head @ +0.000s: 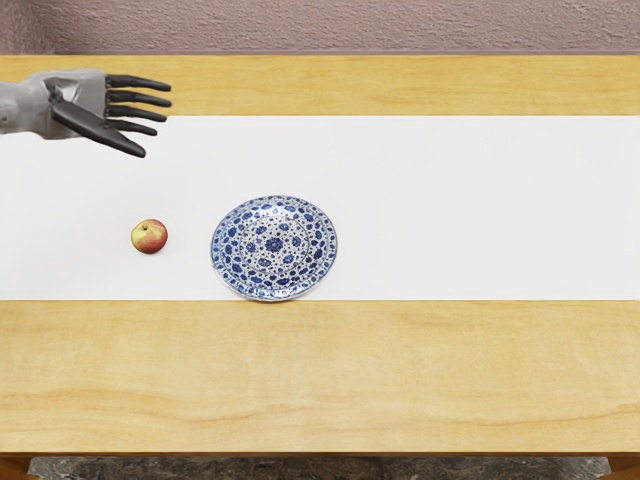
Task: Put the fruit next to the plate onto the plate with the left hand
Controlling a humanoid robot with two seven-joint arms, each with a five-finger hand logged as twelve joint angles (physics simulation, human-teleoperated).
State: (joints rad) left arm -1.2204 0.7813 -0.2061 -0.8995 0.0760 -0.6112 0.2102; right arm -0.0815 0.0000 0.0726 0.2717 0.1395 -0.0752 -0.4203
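1. While nothing is gripped, the left hand (95, 108) is held far left, fingers (140, 99) spread.
2. The apple (149, 237) is seen on the surface's (400, 370) white strip (480, 210) — near the plate's (274, 248) left rim, not touching.

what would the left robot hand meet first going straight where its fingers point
Likely nothing: left robot hand points right along the white table runner; the red-yellow apple and blue-patterned round plate lie off that line.

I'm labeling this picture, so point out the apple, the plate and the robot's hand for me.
apple (149, 236): head view, middle of its red and yellow skin.
plate (227, 214): head view, patterned rim at upper left.
left hand (98, 108): head view, middle of the hand, fingers spread.
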